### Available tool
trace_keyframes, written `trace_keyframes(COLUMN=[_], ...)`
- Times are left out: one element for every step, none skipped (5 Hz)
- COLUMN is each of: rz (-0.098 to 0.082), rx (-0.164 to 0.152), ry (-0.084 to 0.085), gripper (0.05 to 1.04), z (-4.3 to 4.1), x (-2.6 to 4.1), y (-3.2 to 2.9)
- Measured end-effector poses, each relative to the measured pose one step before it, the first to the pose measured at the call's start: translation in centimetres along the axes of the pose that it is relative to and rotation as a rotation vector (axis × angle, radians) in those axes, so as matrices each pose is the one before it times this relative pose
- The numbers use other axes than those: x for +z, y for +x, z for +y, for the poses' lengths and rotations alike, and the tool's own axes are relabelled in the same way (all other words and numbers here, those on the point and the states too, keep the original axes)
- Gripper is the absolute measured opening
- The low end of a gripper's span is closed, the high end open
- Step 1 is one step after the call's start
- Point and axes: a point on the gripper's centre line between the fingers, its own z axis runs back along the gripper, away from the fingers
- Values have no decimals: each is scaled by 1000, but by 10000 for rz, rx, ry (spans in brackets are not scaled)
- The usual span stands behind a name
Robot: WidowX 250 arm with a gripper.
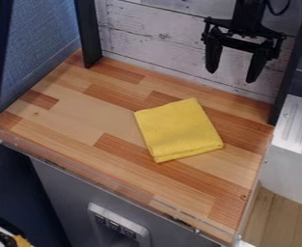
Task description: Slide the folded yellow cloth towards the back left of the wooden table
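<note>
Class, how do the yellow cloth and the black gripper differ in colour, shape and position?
The cloth is yellow; the gripper is black. The cloth is folded into a flat, four-sided pad, while the gripper has two fingers spread apart. The cloth lies on the wooden counter; the gripper hangs above it. Both are mostly one colour.

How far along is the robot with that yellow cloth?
Done: the yellow cloth already looks folded and lies flat on the wooden counter. In hand: nothing; the gripper hangs away from the cloth, its jaws open and empty. Left: any further handling would likely need the jaws brought to the cloth.
</note>
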Motion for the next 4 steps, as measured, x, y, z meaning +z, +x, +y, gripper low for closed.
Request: trace_keyframes(rz=[318, -187, -617, -370], rx=[264, 345, 270, 131], ry=[52, -76, -242, -152], gripper=[999, 996, 996, 999], z=[143, 124, -54, 232], x=[-1820, -608, 277, -117], y=[-848, -762, -917, -1565])
